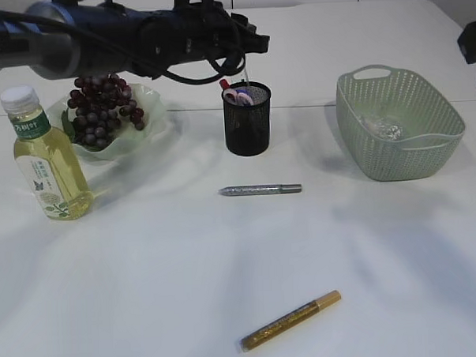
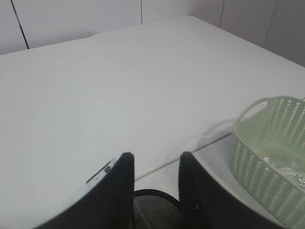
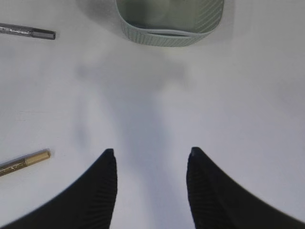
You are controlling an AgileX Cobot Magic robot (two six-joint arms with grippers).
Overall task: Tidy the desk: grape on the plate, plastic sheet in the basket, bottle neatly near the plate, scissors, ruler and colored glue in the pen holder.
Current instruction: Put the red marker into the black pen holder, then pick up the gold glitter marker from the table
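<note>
My left gripper [image 1: 252, 45] [image 2: 155, 157] hovers over the black mesh pen holder [image 1: 247, 119] [image 2: 159, 210], open, with nothing between its fingers. A clear ruler [image 1: 248, 74] [image 2: 101, 172] stands up out of the holder, just outside the left finger. Pink-handled scissors [image 1: 238, 95] sit in the holder too. Grapes [image 1: 101, 109] lie on the green plate [image 1: 158, 119], and the bottle [image 1: 47, 155] stands upright at its left. A silver glue pen [image 1: 260, 190] [image 3: 27, 31] and a gold one [image 1: 292, 321] [image 3: 24, 162] lie on the table. My right gripper [image 3: 150, 152] is open above bare table.
The green basket [image 1: 398, 124] [image 2: 267, 157] [image 3: 169, 21] stands at the right with crumpled plastic sheet [image 1: 382, 127] inside. My left arm spans the back of the table from the left. A dark part of the right arm [image 1: 473, 42] shows at the right edge.
</note>
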